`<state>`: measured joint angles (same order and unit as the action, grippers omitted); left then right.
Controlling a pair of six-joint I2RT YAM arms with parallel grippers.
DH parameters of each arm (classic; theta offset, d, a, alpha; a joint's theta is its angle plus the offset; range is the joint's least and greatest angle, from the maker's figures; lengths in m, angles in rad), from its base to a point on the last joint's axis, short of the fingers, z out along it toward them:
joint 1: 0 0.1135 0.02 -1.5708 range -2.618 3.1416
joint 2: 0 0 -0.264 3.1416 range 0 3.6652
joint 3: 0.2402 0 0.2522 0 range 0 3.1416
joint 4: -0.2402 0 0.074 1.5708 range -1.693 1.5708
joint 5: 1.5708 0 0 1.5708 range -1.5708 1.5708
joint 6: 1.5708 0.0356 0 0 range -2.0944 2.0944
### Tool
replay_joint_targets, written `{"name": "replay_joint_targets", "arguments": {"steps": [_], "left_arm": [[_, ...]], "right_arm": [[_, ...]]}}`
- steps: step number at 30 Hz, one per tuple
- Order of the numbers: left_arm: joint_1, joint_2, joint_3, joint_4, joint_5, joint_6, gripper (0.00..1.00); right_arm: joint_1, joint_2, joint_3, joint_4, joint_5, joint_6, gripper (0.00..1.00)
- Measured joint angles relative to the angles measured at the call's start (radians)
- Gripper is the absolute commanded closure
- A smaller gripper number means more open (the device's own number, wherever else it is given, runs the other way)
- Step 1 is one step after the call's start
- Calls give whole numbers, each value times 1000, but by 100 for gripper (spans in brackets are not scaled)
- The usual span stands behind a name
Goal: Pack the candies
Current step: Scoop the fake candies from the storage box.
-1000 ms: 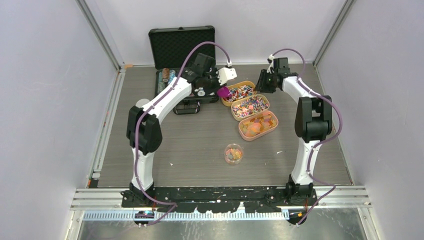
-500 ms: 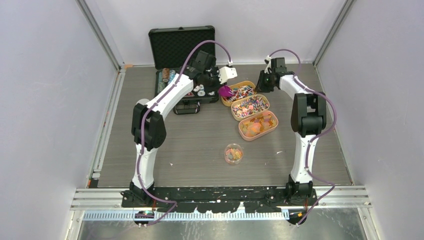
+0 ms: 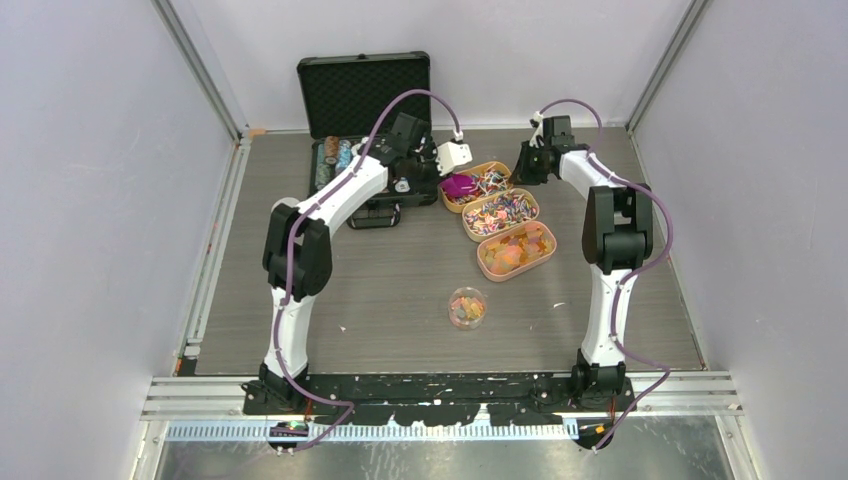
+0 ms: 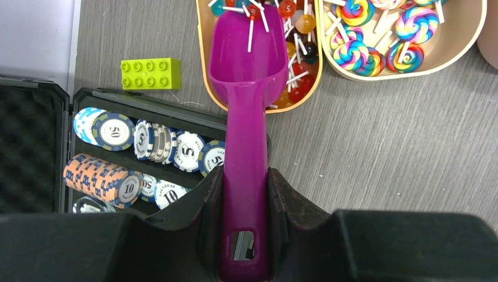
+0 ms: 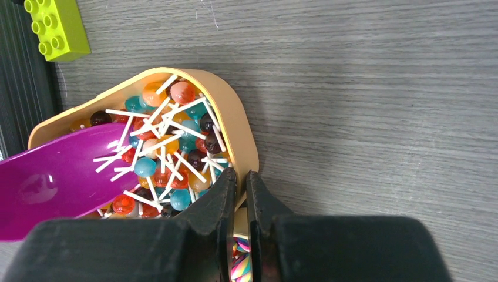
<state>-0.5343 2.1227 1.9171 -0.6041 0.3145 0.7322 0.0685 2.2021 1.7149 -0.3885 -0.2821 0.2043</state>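
The candies (image 5: 167,147), red, orange and teal balls on white sticks, fill a tan tray (image 5: 238,126). The left claw (image 4: 245,200) grips a magenta scoop (image 4: 244,117) among them; the right claw (image 5: 241,194) pinches the tray's rim.

1. The top camera looked down from high at the near side, over the whole table (image 3: 400,285).
2. Both wrist cameras looked down closely, sharing the lollipop tray (image 4: 203,53) and magenta scoop (image 4: 244,76).

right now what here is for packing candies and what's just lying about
For the job: magenta plastic scoop in left pincer; tan oval tray of candies, right pincer on its rim; two more trays; clear round tub.
Lying about: black case of poker chips; lime-green toy brick.
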Motion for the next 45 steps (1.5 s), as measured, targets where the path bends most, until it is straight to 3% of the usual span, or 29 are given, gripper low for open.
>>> {"name": "replay_joint_targets", "arguments": {"steps": [13, 45], "left_arm": [[0, 0, -100, 133, -19, -44, 100], [8, 18, -199, 283, -34, -42, 100]], "right_arm": [[-6, 0, -20, 42, -24, 30, 94], [-13, 2, -25, 61, -40, 33, 96]]}}
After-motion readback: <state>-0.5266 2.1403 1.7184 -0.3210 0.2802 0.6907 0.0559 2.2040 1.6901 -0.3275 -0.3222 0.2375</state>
